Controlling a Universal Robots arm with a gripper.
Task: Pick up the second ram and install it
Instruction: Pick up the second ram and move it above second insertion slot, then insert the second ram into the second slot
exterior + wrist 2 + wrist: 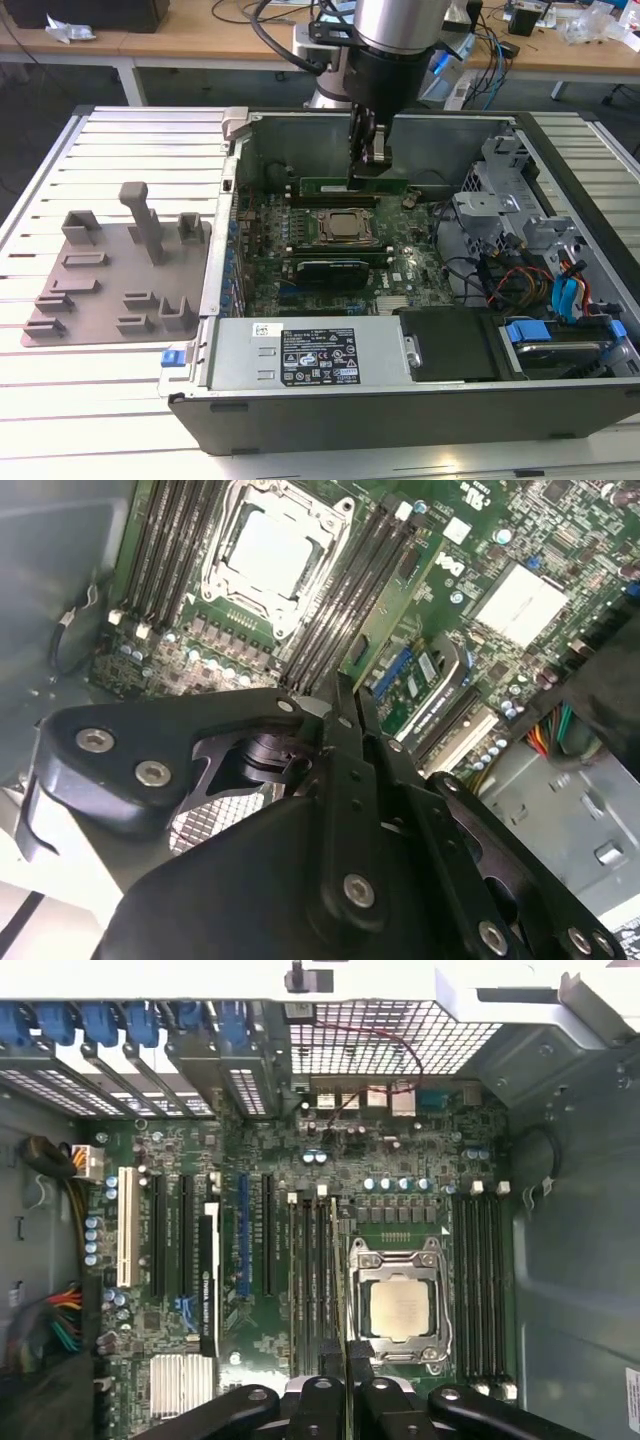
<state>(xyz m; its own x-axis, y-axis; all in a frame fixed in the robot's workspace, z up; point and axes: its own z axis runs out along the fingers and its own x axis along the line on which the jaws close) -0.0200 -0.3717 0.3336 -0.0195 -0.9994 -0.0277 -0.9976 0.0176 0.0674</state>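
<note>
Silver arm segment (pixel 400 20) above claw (pixel 374 165), black collar (pixel 385 80) under it, black cables (pixel 275 40) alongside; claw matte black, silver screws (pixel 152 773) throughout.

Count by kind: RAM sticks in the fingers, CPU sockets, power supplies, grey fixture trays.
second ram, held: 1
CPU socket: 1
power supply: 1
grey fixture tray: 1
Total: 4

Bright, even light fills the open case (pixel 420 405). Glare whitens the processor lid (pixel 262 550) in the second wrist view; the gripper (pixel 343 692) looks dark and shaded.
</note>
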